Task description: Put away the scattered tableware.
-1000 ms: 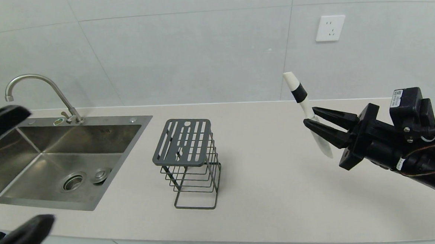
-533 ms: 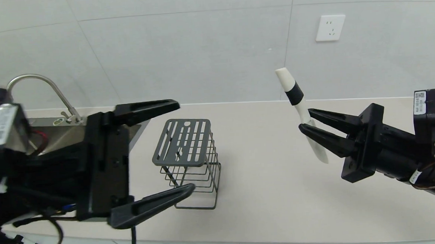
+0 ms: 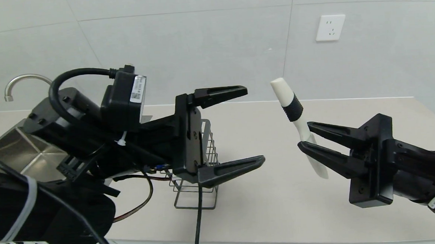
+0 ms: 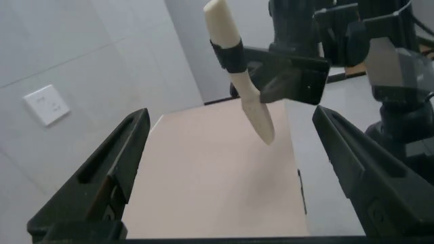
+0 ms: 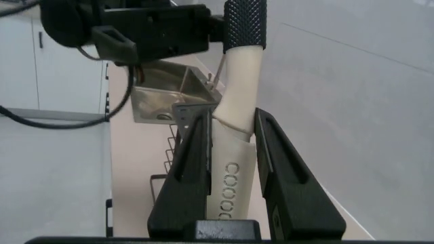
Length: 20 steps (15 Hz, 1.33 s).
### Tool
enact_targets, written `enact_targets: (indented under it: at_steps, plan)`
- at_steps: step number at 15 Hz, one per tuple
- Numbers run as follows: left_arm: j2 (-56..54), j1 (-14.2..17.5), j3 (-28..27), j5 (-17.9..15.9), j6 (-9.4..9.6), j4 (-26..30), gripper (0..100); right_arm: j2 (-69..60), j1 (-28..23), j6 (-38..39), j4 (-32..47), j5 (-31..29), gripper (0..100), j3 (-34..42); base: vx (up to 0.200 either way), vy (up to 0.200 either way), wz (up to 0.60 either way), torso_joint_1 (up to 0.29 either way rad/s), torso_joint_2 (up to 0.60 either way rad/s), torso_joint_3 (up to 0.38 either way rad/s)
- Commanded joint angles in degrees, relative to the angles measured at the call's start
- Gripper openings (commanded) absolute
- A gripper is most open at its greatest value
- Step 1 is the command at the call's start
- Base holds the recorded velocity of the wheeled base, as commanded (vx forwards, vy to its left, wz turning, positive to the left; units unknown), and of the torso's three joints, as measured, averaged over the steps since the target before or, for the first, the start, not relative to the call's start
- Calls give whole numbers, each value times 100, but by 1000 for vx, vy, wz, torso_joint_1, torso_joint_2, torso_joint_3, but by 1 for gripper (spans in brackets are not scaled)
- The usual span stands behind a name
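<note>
Knife (image 3: 293,107) sits pinched upright in my right claw (image 3: 304,134) at frame right, while my left claw (image 3: 254,123) gapes wide, holding nothing, at centre by the rack (image 3: 208,144).

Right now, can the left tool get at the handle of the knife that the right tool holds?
Probably yes. The left tool is open and faces the knife, whose upper handle sticks up free above the right tool. Only open air lies between them.
</note>
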Motion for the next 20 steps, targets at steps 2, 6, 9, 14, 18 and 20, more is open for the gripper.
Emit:
enact_targets:
  at_steps: [2,6,9,14,18,20]
  plan:
    - [782,-439,-480,255,-653,-461,100,-283,14,-8,-6,12,0,219,0,0,0,0,0,0]
    - [975,-729,-911,299,-784,-461,100,-565,14,-8,-6,12,0,404,0,0,0,0,0,0]
    - [1054,-948,-1333,589,-1083,-461,100,-635,14,-8,-23,12,0,474,0,0,0,0,0,0]
    - [1036,-1203,-1456,597,-1321,-461,100,-600,23,-8,-32,12,0,430,0,0,0,0,0,0]
    - [984,-1221,-1447,668,-1321,-461,100,-591,23,-8,-32,12,0,404,0,0,0,0,0,0]
    - [975,-1247,-1447,668,-1329,-461,100,-573,23,-8,-32,12,0,404,0,0,0,0,0,0]
